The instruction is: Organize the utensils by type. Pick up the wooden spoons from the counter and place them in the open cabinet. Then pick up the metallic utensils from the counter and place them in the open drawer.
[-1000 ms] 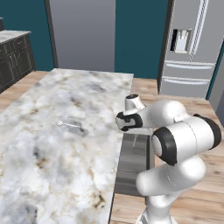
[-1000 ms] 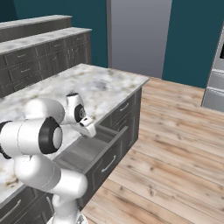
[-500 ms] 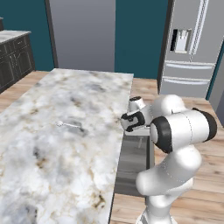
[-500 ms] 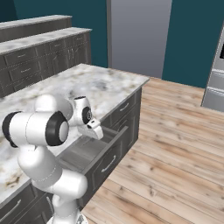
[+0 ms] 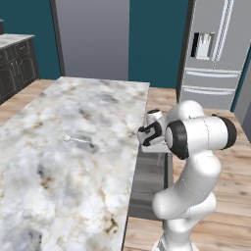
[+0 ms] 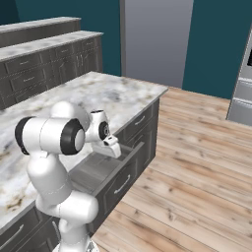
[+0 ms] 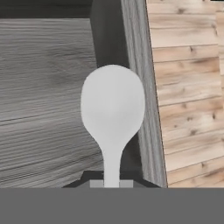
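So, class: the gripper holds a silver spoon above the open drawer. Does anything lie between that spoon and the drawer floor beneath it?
Nothing visible does. In the hand view the metal spoon hangs from the shut gripper over the bare grey floor of the open drawer, close to the drawer's front wall.

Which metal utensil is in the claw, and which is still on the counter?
The silver spoon is in the claw, hanging over the open drawer. The other, a thin silver utensil, lies flat on the counter.
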